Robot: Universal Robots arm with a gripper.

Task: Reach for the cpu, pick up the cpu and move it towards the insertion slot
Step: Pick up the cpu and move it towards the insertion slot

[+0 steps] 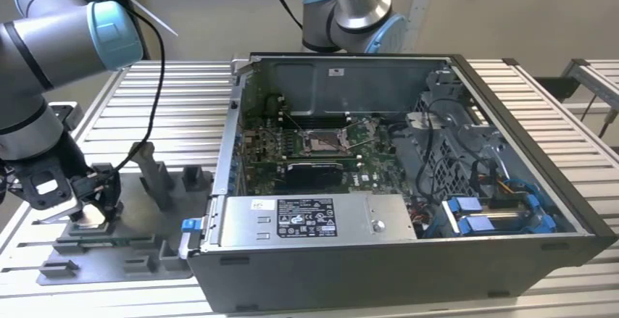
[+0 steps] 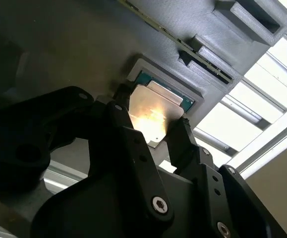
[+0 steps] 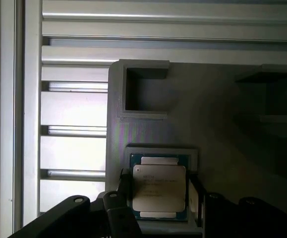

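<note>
Gripper (image 1: 89, 206) sits low at the exterior view's left, its fingers (image 2: 121, 119) clamped on two opposite edges of the cpu (image 3: 159, 191). The cpu lies flat in the grey fixture plate (image 1: 126, 256), well apart from the insertion slot (image 1: 324, 141) inside the open computer case (image 1: 541, 209).

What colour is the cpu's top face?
The cpu top is silvery off-white, with a green edge; clearest in the first wrist view.

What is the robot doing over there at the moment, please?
The gripper is down at the grey fixture on the exterior view's left, set around the cpu, which lies flat in its pocket, not yet lifted. The slot, inside the open case, lies further toward that view's right.
</note>
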